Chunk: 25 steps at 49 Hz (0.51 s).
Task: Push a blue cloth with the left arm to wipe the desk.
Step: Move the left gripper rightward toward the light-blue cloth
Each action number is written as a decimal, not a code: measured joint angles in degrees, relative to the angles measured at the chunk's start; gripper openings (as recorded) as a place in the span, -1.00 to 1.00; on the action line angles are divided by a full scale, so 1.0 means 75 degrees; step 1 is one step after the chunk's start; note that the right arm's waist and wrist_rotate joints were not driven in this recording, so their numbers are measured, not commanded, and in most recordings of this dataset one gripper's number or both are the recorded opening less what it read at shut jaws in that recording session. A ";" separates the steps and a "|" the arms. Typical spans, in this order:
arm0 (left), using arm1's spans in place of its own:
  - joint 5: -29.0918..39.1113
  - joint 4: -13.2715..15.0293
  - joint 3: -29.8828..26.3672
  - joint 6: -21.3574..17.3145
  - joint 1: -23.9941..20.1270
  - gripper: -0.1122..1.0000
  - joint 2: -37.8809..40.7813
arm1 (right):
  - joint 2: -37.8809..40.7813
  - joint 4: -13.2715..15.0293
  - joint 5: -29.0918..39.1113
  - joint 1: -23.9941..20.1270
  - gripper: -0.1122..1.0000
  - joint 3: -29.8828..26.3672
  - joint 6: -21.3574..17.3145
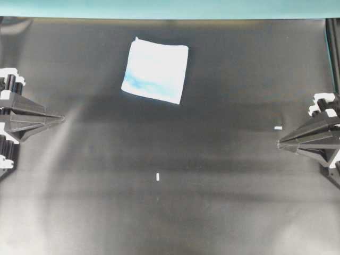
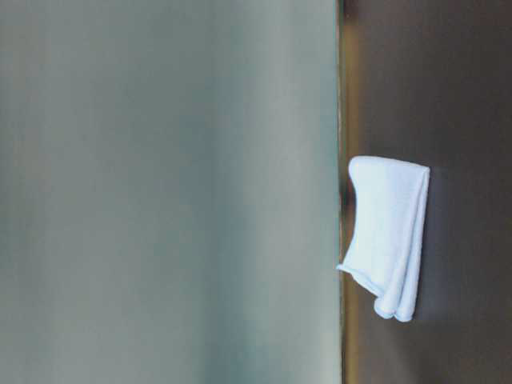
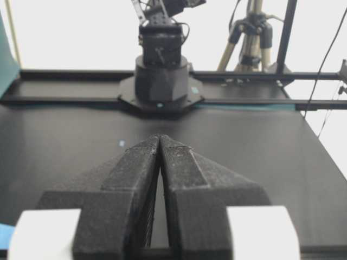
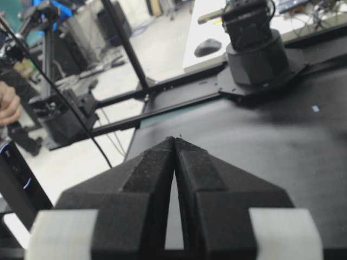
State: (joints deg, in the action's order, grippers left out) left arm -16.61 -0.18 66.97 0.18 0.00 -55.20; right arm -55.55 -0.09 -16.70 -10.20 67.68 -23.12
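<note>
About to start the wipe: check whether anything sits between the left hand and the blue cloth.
Nothing visible does. The left hand, shut, sits at the left edge of the desk; the blue cloth lies apart from it, farther up and toward the middle. Only bare black surface lies between them.

Inventory of readable markings, taken from my own four views: none. I find no text, label, brand, number or sign that I can read on anything before me.

Nearest candidates, all blank:
- the desk [image 1: 212, 212]: two small white tape marks [image 1: 158, 177], plain, no writing on either.
- the blue cloth [image 1: 155, 71]: a darker blue streak only, no tag or print.
- the base of the arm opposite [image 3: 161, 81], as my left wrist sees it: small teal dots, too small to tell whether they carry any character.
</note>
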 measured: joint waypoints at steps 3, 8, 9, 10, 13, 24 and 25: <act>0.0059 -0.0047 0.0000 0.0070 -0.0012 -0.77 0.0035 | 0.0023 0.0000 0.0012 0.0000 -0.78 0.0000 -0.0012; 0.0410 -0.0223 -0.0012 0.0598 0.0000 -0.80 0.0316 | 0.0105 0.0000 0.0129 0.0000 -0.80 0.0000 0.0000; 0.0434 -0.0234 -0.0012 0.0656 0.0000 -0.80 0.0375 | 0.0141 -0.0012 0.0188 0.0012 -0.80 0.0000 -0.0012; 0.0457 -0.0246 -0.0012 0.0691 -0.0012 -0.80 0.0434 | 0.0164 0.0000 0.0211 0.0000 -0.80 0.0000 0.0000; 0.0457 -0.0258 -0.0094 0.0727 -0.0012 -0.80 0.0586 | 0.0246 -0.0012 0.0281 0.0000 -0.80 0.0000 -0.0012; 0.0457 -0.0258 -0.0551 0.0727 -0.0703 -0.80 0.1559 | 0.0387 0.0000 0.0340 0.0000 -0.80 0.0000 0.0000; 0.0445 -0.0270 -0.0598 0.0727 -0.0809 -0.80 0.1699 | 0.0387 0.0000 0.0352 0.0012 -0.80 0.0000 -0.0012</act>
State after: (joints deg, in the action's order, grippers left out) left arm -13.27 -2.20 62.49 5.63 -6.06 -42.45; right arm -52.65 -0.09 -14.06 -10.11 67.68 -23.20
